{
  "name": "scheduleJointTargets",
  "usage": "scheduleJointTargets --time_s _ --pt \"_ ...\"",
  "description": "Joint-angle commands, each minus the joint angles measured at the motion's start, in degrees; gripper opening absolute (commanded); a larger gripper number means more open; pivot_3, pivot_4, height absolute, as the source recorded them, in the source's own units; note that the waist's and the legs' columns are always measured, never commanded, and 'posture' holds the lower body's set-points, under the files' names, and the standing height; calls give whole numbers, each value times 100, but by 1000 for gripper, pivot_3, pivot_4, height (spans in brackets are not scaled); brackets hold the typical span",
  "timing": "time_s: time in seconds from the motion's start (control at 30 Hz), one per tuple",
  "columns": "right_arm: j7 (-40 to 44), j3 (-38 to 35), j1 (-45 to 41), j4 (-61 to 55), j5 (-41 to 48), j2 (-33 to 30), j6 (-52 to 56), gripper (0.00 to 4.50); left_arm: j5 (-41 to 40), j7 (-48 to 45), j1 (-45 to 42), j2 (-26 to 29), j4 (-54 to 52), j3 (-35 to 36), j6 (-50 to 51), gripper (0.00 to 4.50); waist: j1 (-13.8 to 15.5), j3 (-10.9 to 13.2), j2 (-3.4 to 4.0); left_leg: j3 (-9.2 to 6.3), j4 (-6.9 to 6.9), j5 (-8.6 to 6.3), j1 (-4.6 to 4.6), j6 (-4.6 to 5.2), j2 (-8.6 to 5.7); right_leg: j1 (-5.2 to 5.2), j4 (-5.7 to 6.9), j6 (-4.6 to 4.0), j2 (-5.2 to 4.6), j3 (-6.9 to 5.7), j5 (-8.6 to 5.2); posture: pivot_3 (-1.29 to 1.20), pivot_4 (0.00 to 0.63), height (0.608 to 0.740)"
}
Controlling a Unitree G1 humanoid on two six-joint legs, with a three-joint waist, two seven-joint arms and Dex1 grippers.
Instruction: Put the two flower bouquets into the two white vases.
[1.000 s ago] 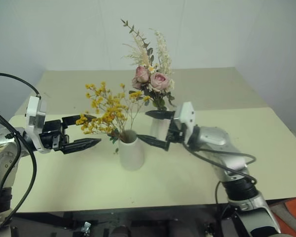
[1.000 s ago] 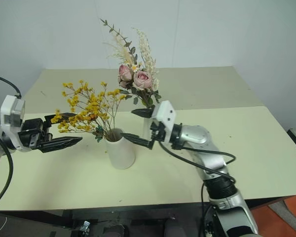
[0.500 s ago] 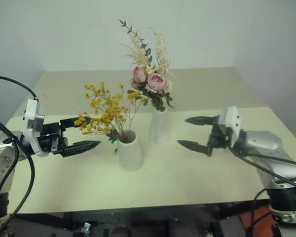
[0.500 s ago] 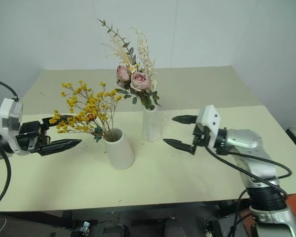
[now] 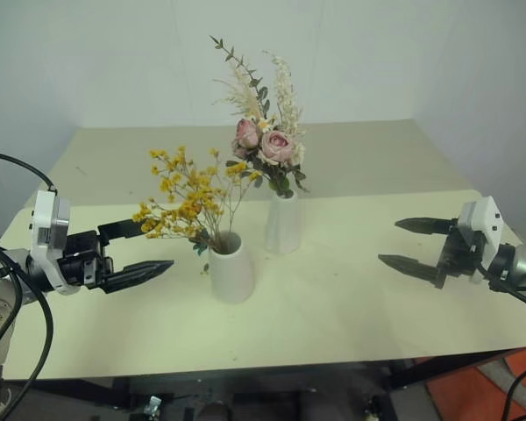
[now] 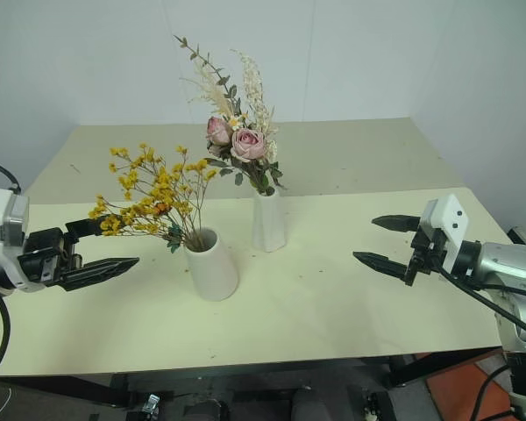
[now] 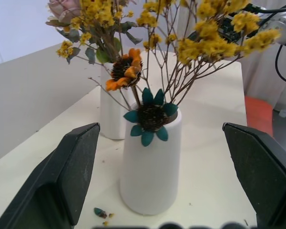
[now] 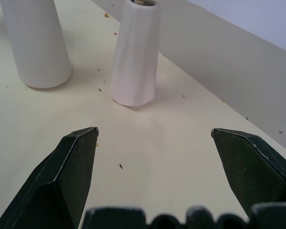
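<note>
The bouquet of pink roses [image 5: 265, 145] stands upright in the taller white vase [image 5: 282, 225] at mid-table. Tiny yellow flowers [image 5: 188, 195] on thin stems rise from the shorter, wider white vase [image 5: 231, 269] just left of and in front of it. My left gripper [image 5: 156, 246] is open, level, to the left of the shorter vase and apart from it, its upper finger partly behind the yellow sprigs. My right gripper [image 5: 388, 241] is open and holds nothing, well to the right of the taller vase. The left wrist view looks straight at the shorter vase [image 7: 150, 167].
The cream table [image 5: 333, 307] carries small flower crumbs around the vases. A second table surface [image 5: 359, 149] lies behind, against a white wall. The right wrist view shows both vases, the taller vase [image 8: 133, 57] and the shorter vase [image 8: 35, 43], with bare tabletop in front.
My right gripper has drawn away from the taller vase, swinging far to the right, still open. The rose bouquet stays in its vase. The left gripper has hardly moved.
</note>
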Motion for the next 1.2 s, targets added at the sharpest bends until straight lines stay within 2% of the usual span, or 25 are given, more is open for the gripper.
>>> scheduleJointTargets --time_s 0.03,0.63,1.2 --pt "8 -228 53 -158 122 -71 -29 4466 -192 179 116 -4 -257 356 32 4500 -1 0 0 0 0 0 -1 0 0 0 0 0 0 0 0 0 150 740" --pt "-33 -214 115 -262 139 -42 -41 4466 -251 259 181 4 -248 270 -66 4500 17 0 0 0 1 0 -1 0 -1 1 0 0 -1 0 -1 0 150 740" --pt "-154 -253 193 -368 122 -18 -87 4466 -118 68 -103 -5 61 21 -244 4500 28 0 0 1 0 0 0 0 -1 2 0 0 -1 0 0 0 150 740"
